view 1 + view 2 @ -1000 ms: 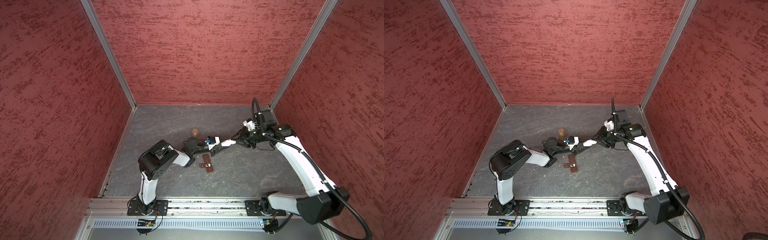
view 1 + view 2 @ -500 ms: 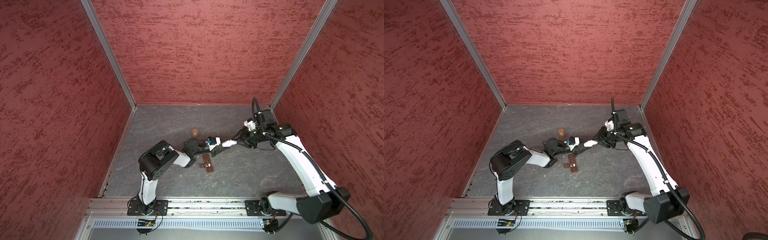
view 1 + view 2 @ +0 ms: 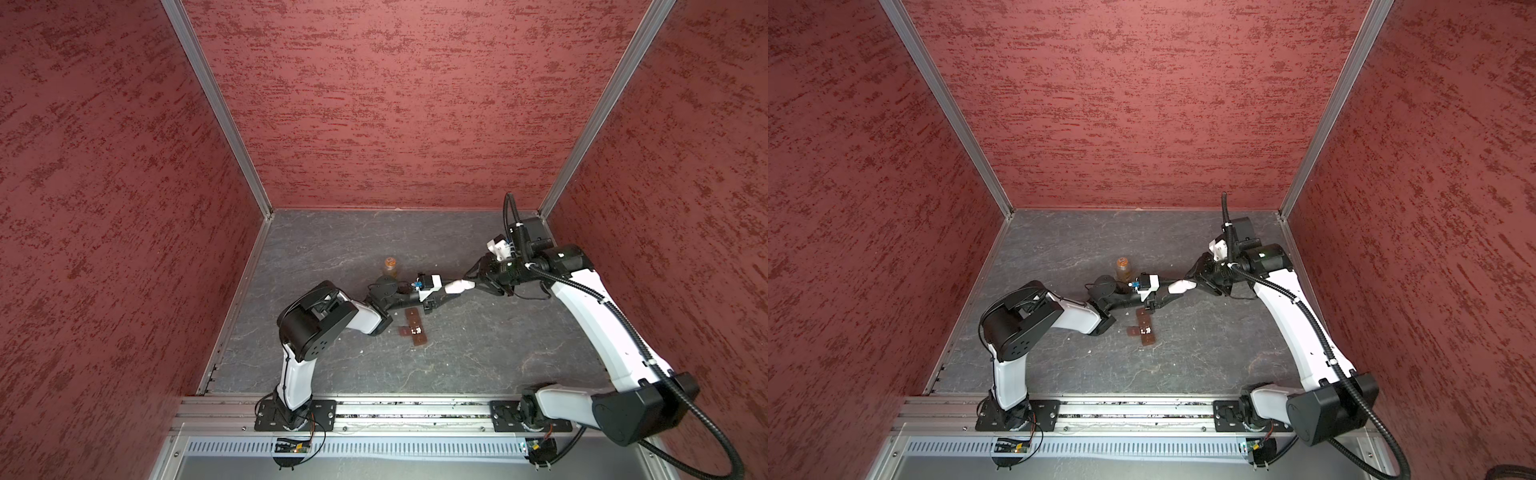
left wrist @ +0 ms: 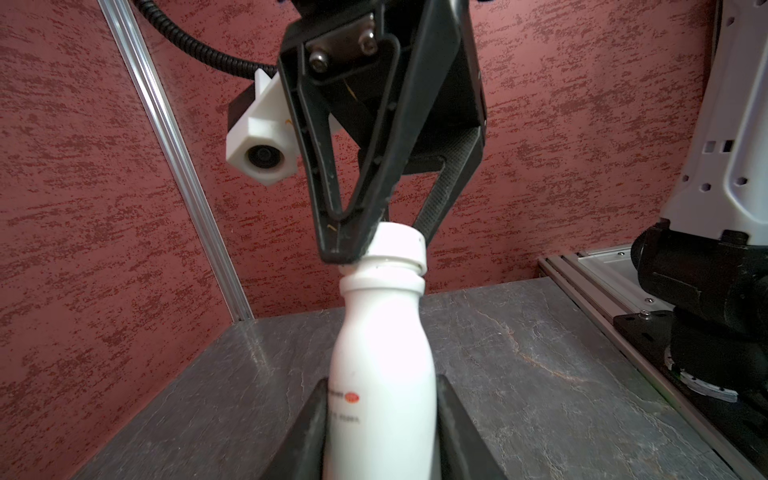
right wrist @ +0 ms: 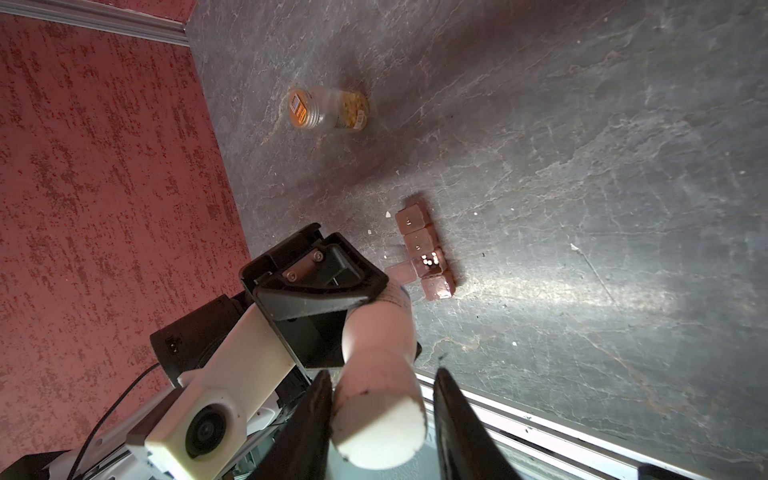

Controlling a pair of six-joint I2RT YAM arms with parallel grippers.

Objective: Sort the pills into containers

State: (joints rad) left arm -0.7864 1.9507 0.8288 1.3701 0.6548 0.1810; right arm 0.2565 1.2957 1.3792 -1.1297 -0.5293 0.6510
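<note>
Above the table (image 5: 582, 166), just beside the pill box (image 5: 415, 241), I have the white bottle (image 4: 382, 353) held roughly level between the two arms. The left claw (image 4: 380, 399) is clamped on the bottle's body, with fingers pressed to both sides. The right claw (image 5: 380, 386) straddles the cap (image 4: 399, 249). One finger touches it and a gap shows at the other, so I call that loose, not a grip. The cap sits on the neck.

Step, my read: cap work on the white bottle, ahead of tipping pills into the box. The next move calls for the right claw to pinch the cap squarely and turn it while the left claw stops the body spinning. After that the mouth must come right over one small cell and tilt slowly, or the pills will scatter.

The box lies flat on the table, on the rail side of the left claw. The pills (image 5: 428, 261) sit in its one open cell, second from one end.

Counts:
- One pill box with four cells showing in a row; one lid (image 5: 401, 272) is flipped out sideways and three are shut.
- Pills in the open cell: maybe four or five, too small to be sure.
- Two bottles: the white one, and one amber jar (image 5: 328, 108) standing apart with its lid on and yellowish contents.
- At least four pale specks (image 5: 388, 214) loose on the table.
</note>
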